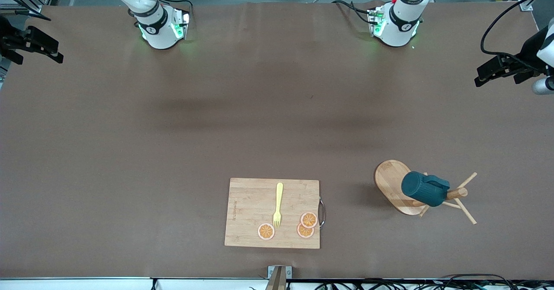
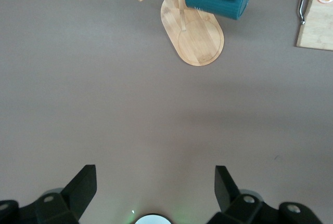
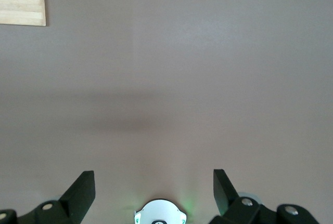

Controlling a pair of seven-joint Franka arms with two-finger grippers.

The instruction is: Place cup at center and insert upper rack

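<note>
Left pincer (image 2: 156, 174) up by the worktop's (image 1: 173, 151) edge at the left arm's end, fingers spread wide, gripping nothing. Same for the right pincer (image 3: 153, 177) at the right arm's end: fully open, only bare brown surface between the fingers. Both parked clear of the middle, presumably to keep the overhead sight line clean and leave room to swing in.

Now the cup (image 1: 422, 188): teal, tipped on its side, up off the surface on the wooden rack (image 1: 389, 179). Seems to hang mouth-first over one of the upper pegs, though hard to say exactly how it seats from this height. Stands with its oval base flat, toward the left arm's end and close to the worktop's front-camera edge. Well within the left arm's reach, which explains that wrist camera looking straight at it.

Not at the worktop's centre, then; nothing lying there at all. Fits two readings: a cup waiting on its peg to be brought to the middle, or a cup already slid onto the upper peg as wanted.

Close along the same edge, near its midpoint, a cutting board (image 1: 251, 203) with a yellow fork (image 1: 278, 205) and three orange slices (image 1: 266, 231). Well apart from the rack.
</note>
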